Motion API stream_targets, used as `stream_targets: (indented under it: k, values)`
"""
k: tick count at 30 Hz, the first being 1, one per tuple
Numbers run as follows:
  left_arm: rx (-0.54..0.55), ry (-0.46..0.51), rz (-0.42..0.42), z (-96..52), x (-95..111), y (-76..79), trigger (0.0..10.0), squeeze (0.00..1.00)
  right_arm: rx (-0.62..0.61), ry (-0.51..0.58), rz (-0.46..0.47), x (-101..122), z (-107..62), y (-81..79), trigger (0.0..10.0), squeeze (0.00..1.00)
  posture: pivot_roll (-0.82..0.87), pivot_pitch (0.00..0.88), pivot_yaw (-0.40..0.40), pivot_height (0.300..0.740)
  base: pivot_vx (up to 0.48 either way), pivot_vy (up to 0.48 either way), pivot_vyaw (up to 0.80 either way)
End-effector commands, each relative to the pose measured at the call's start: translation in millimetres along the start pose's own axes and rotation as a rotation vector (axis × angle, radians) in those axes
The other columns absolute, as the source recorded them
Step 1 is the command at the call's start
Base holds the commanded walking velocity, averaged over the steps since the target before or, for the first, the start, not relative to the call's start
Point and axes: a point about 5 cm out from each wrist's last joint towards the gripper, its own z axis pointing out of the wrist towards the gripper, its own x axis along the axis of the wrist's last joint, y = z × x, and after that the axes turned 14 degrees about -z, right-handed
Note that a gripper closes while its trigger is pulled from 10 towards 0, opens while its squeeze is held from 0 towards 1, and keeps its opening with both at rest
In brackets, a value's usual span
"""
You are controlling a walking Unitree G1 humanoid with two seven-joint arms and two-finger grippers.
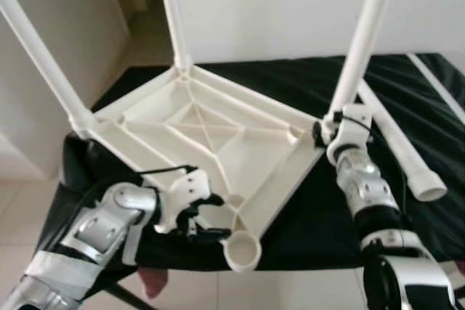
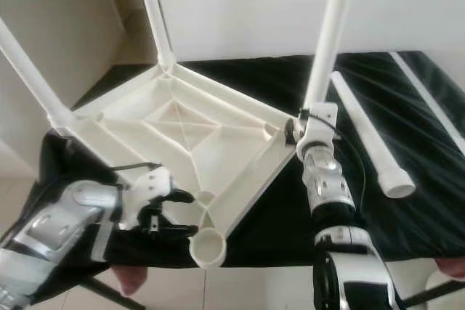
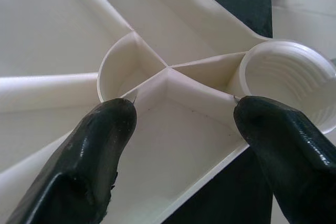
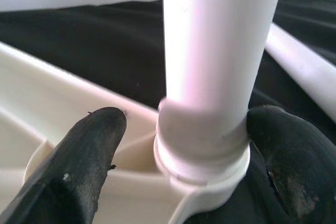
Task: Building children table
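Three legs stand upright in the inverted white tabletop at centre frame on black cloth, a fourth leg lies flat at right, the right gripper spread around one leg's base, the left gripper open at the empty socket.

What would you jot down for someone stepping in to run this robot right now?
Left gripper: open, fingers straddling the ribs beside the empty round leg socket at the near corner of the upturned white plastic tabletop.
Right gripper: open around the base of the white tubular leg at the right corner, one finger touching.
Done: three legs stand in their sockets.
Left: the fourth white tubular leg lies on the black cloth-covered table; it goes into the empty socket.
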Motion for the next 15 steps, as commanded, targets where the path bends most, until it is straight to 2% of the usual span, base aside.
stream_targets:
  k: [1,5,6,9,12,15]
  values:
    - [0.025,-0.016,-0.001,3.5,-1,-2.7,10.0,0.00,-0.015,-0.012,-0.002,-4,-0.5,1.4,10.0,0.00,0.06,0.000,0.011,0.740,0.000,0.000,0.00]
    - [0.108,0.000,0.004,0.1,1,-12.3,10.0,0.00,-0.033,-0.003,-0.009,-5,-1.1,5.5,10.0,0.00,0.06,0.000,0.008,0.740,0.000,0.000,0.00]
    - [0.179,0.010,0.018,-7.5,3,-20.5,10.0,0.00,-0.059,0.012,-0.023,-9,-3.4,11.4,10.0,0.00,0.06,0.000,0.007,0.740,0.000,0.000,0.00]
    - [0.237,0.040,0.036,-16.0,7,-27.4,10.0,0.00,-0.087,0.032,-0.023,-11,-6.6,17.3,10.0,0.00,0.06,0.000,0.007,0.740,0.000,0.000,0.00]
    - [0.341,0.129,0.054,-38.9,20,-41.8,10.0,0.00,-0.096,0.100,-0.002,-8,-19.2,21.9,10.0,0.00,0.05,0.000,0.016,0.740,0.000,0.000,0.00]
    - [0.381,0.146,0.052,-52.2,24,-49.1,10.0,0.00,-0.092,0.117,0.005,-9,-26.7,22.1,10.0,0.00,0.05,0.000,0.020,0.740,0.000,0.000,0.00]
